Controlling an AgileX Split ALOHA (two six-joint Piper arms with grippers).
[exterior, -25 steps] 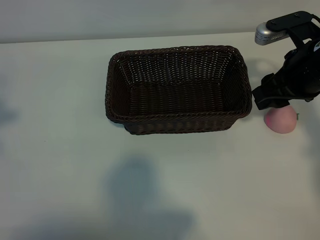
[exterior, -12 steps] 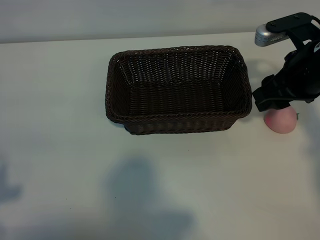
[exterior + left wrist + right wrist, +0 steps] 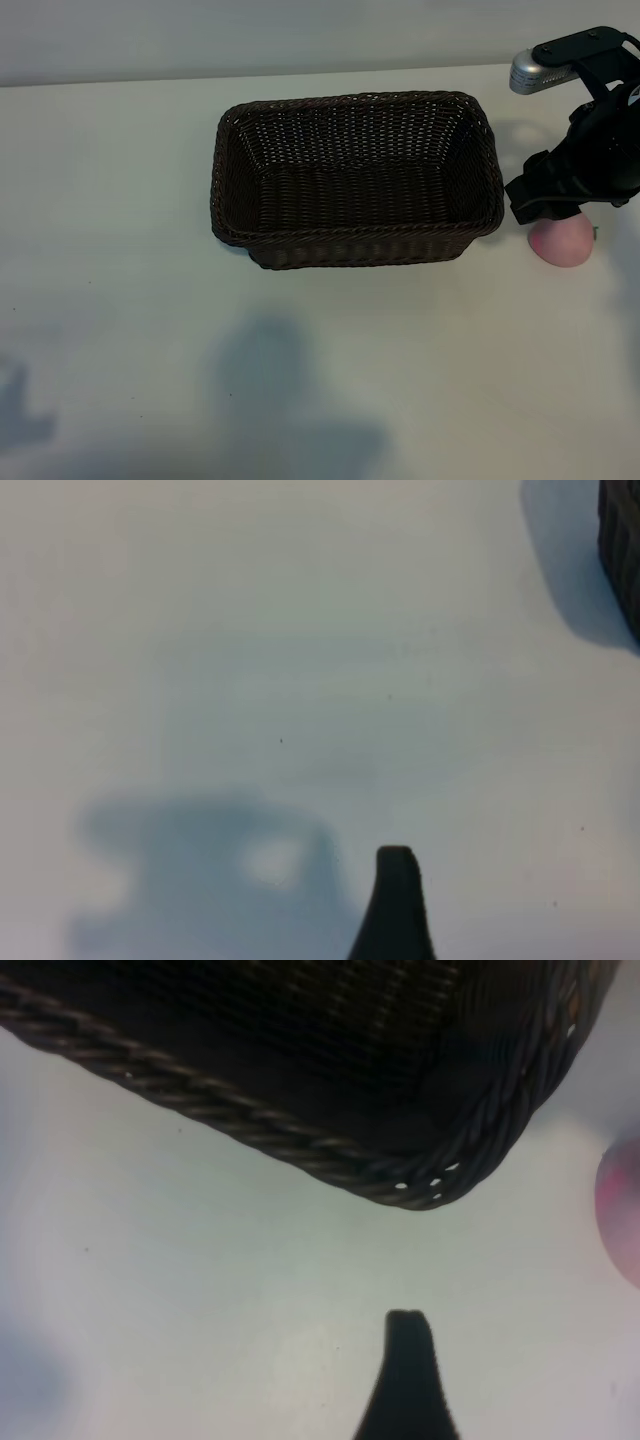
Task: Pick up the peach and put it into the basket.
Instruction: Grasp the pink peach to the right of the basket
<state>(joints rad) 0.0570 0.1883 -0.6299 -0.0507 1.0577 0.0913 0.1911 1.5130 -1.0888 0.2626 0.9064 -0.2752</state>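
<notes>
Fingers of the right gripper [image 3: 560, 205] are closed together and hold nothing, at the right edge of the exterior view, low over the peach [image 3: 563, 241], which sits on the white bench [image 3: 120, 200] just beside the basket's right end. From where I stand the black wrist covers the top of the fruit, so I cannot be sure whether a finger touches it; probably not yet. That pose is not ready yet: shut and angled steeply down, the fingers must still open to straddle the round fruit before closing. In its own wrist view only one fingertip [image 3: 407, 1335] shows, with the peach [image 3: 622, 1210] cut off at the right margin. The basket [image 3: 232, 150], dark woven wicker, lies empty in the upper middle. The left gripper is out of the exterior view; its wrist view shows one fingertip [image 3: 397, 865] over bare bench, also closed and empty.
</notes>
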